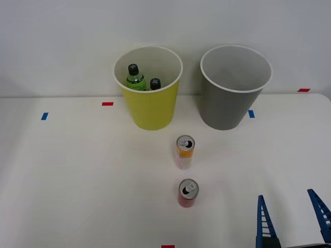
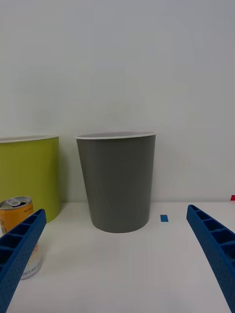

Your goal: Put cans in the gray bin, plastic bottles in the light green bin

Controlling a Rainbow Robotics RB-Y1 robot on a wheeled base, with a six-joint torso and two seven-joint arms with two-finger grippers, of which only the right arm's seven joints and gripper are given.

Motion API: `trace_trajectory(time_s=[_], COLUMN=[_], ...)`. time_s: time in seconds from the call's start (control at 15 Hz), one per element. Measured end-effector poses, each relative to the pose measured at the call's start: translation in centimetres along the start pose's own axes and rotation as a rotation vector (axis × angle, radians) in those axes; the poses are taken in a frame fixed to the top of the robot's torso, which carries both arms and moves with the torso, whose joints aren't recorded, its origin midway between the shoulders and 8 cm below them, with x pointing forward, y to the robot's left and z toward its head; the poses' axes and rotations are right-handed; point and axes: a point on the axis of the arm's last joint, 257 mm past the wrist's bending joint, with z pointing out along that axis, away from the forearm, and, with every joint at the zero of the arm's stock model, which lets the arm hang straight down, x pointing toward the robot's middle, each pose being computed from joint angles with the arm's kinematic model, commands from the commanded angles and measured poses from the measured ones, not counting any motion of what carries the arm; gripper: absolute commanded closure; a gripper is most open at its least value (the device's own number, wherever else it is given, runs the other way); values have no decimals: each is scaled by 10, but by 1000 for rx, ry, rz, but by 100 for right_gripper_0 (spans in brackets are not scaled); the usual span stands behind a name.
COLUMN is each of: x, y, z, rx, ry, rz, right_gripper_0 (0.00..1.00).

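Front view, near edge: the right gripper enters at the lower right, its two blue ribbed fingers spread wide with nothing between them; their bases are cut off by the frame. In the wrist view the same fingers occupy the two lower corners, wide apart and empty.

Left of the gripper and apart from it, the red can stands upright on the white table, its silver top opened. Just beyond it stands the orange-yellow can, upright, pale pink toward its base. In the wrist view this can is partly hidden behind one finger; its label print is too small to read.

Farther back stand the two bins, side by side and apart. The light green bin holds the two plastic bottles: the green bottle and a second bottle of which only the black cap shows above the rim. The gray bin stands to its right; its floor is hidden by its near wall. In the wrist view the gray bin stands centred, the light green bin cut off at the frame's edge.

Small red tape marks and blue tape marks lie on the table.
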Motion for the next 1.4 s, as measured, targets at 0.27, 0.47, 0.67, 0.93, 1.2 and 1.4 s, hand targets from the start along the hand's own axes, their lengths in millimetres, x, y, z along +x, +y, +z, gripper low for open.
trace_trajectory(time_s=[0.27, 0.47, 0.67, 0.93, 1.2, 1.4], x=[0, 0, 0, 0, 0, 0], y=[0, 0, 0, 0, 0, 0], z=[0, 0, 0, 0, 0, 0], rx=[0, 0, 0, 0, 0, 0], ry=[0, 0, 0, 0, 0, 0], rz=[0, 0, 0, 0, 0, 0], right_gripper_0=[0, 0, 0, 0, 0, 0])
